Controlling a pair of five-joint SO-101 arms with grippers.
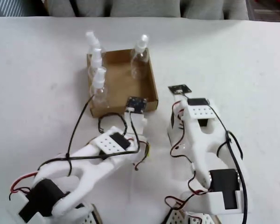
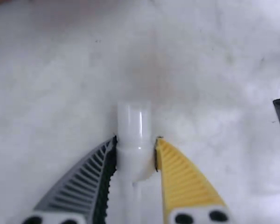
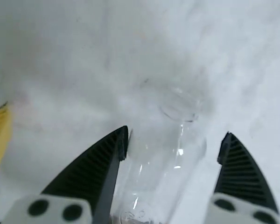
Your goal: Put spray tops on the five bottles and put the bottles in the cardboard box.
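High: cardboard box (image 1: 152, 88) holds four capped bottles (image 1: 100, 88). Left wrist: left gripper (image 2: 135, 144) pinches a spray top (image 2: 134, 119) at its collar, over the table (image 2: 56, 56). Right wrist: right gripper (image 3: 172, 140) is spread either side of the uncapped bottle (image 3: 177, 135), not clamping it. Risk: the loose bottle skids or tips as the top presses in, or the top's stem misses the neck.

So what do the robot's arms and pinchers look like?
The left arm and the right arm are chunky white plastic with black motor blocks and thin red and black cables looping around. The left gripper has one grey finger and one yellow finger, both ribbed. The right gripper has black ribbed fingers on white bases.
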